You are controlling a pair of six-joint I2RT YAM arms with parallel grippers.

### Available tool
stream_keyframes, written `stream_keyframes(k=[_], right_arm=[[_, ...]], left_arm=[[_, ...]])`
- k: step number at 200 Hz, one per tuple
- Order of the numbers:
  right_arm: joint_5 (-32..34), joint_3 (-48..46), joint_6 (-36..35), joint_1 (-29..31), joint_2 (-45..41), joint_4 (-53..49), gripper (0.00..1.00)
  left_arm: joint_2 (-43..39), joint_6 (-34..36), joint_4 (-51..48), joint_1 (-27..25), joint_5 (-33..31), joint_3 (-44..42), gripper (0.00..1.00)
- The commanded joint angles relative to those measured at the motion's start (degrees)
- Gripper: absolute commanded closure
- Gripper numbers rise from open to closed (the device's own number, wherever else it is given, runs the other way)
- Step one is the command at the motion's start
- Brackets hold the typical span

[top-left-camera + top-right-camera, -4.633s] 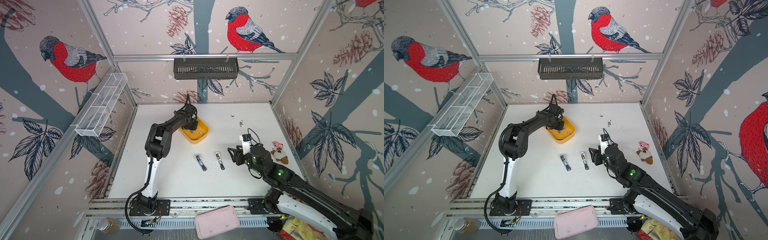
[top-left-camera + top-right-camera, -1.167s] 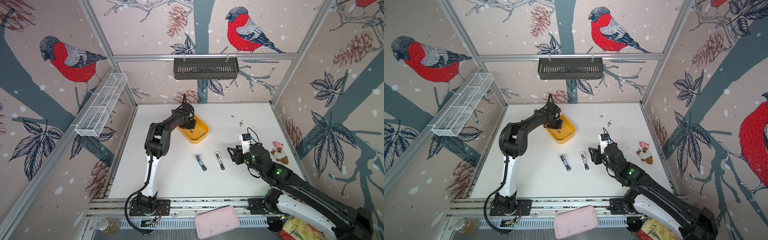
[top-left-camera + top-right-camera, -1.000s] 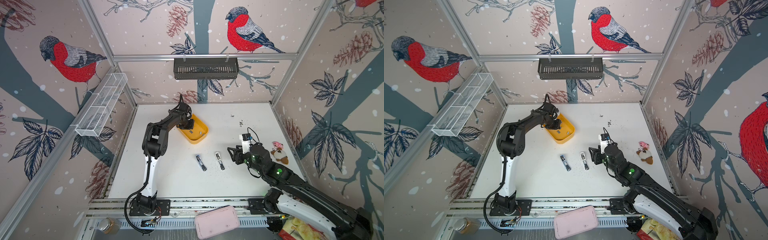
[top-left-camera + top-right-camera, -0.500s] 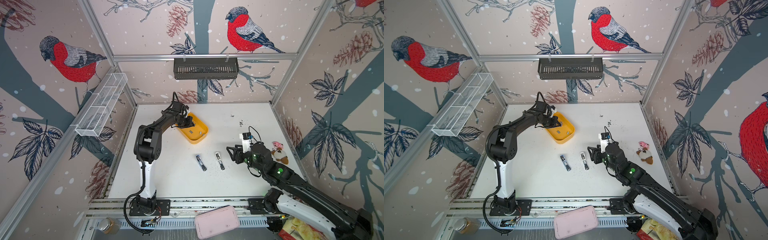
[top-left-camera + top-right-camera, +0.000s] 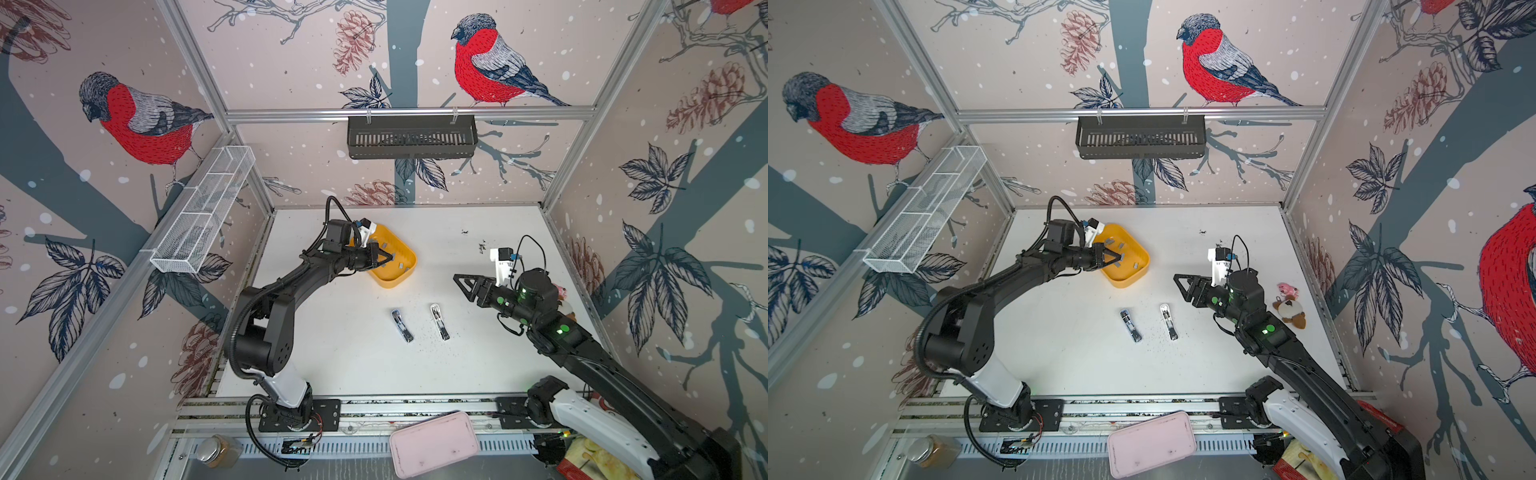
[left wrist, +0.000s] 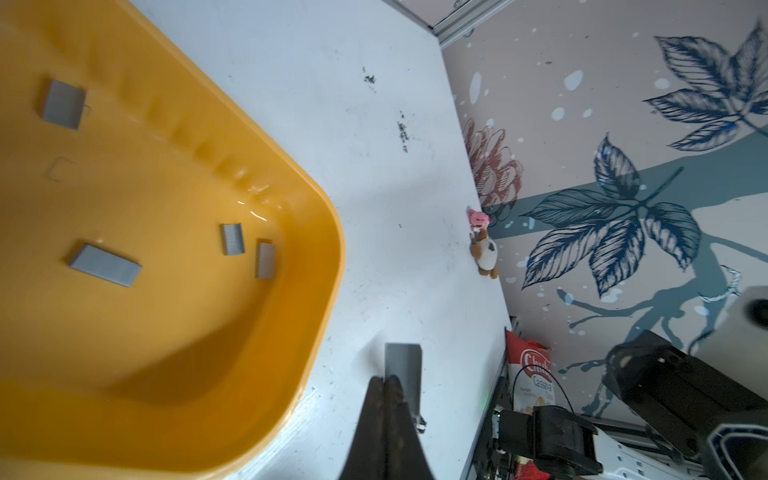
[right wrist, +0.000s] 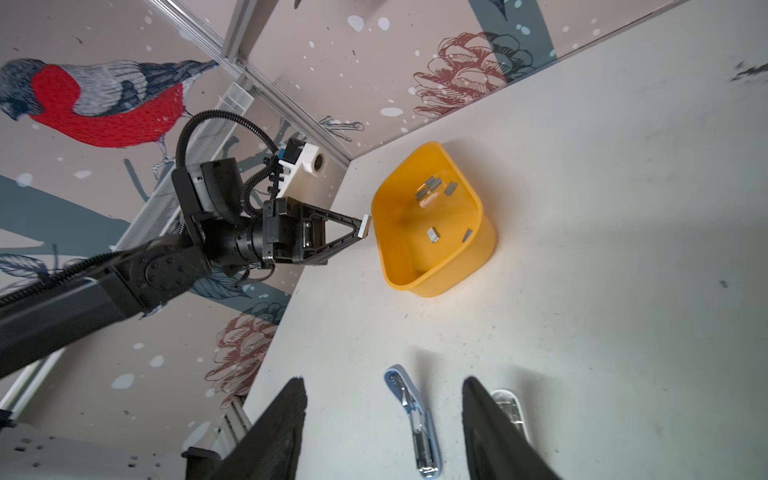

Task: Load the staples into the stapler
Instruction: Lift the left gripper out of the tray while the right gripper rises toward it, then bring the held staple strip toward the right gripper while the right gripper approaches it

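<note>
My left gripper (image 6: 388,380) is shut on one grey strip of staples (image 6: 402,365), which sticks out past its tips. In both top views the left gripper (image 5: 390,259) (image 5: 1119,261) hangs over the yellow bin (image 5: 399,282) (image 5: 1125,283). Several more staples (image 6: 106,264) (image 7: 432,235) lie in the bin. Two mini staplers lie on the table, a blue stapler (image 5: 402,325) (image 7: 413,419) and a clear stapler (image 5: 439,321) (image 7: 509,411). My right gripper (image 5: 462,287) (image 7: 384,386) is open and empty, just right of the staplers.
A small plush toy (image 5: 1289,307) lies by the right wall. A pink tray (image 5: 434,442) rests on the front rail. A black basket (image 5: 411,135) hangs on the back wall and a wire basket (image 5: 203,208) on the left wall.
The left arm has swung its elbow to the left and raised its gripper out of the bin with the strip held. The right arm has raised its gripper a little and tilted it up.
</note>
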Motion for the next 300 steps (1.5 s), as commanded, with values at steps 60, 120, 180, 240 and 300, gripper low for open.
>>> stream_keyframes(k=[60, 120, 180, 240, 300], right_arm=[[-12.1, 3.4, 9.5, -0.1, 9.7, 15.9, 0.42], [-14.2, 6.6, 15.0, 2.6, 13.9, 21.4, 0.43], [-12.4, 11.6, 19.2, 7.3, 17.9, 22.0, 0.49], [-11.4, 14.1, 19.8, 9.8, 19.2, 23.4, 0.50], [-11.6, 14.6, 20.1, 10.8, 20.2, 23.9, 0.50]], left_arm=[[-11.7, -27.2, 33.3, -1.8, 11.7, -15.3, 1.00], [-17.9, -40.3, 45.1, -3.6, 11.9, -20.5, 1.00], [-21.6, -48.1, 52.1, -6.1, 11.6, -21.5, 1.00], [-23.2, -46.4, 49.7, -7.1, 11.4, -21.0, 1.00], [-23.4, -45.3, 50.2, -8.5, 11.0, -21.3, 1.00]])
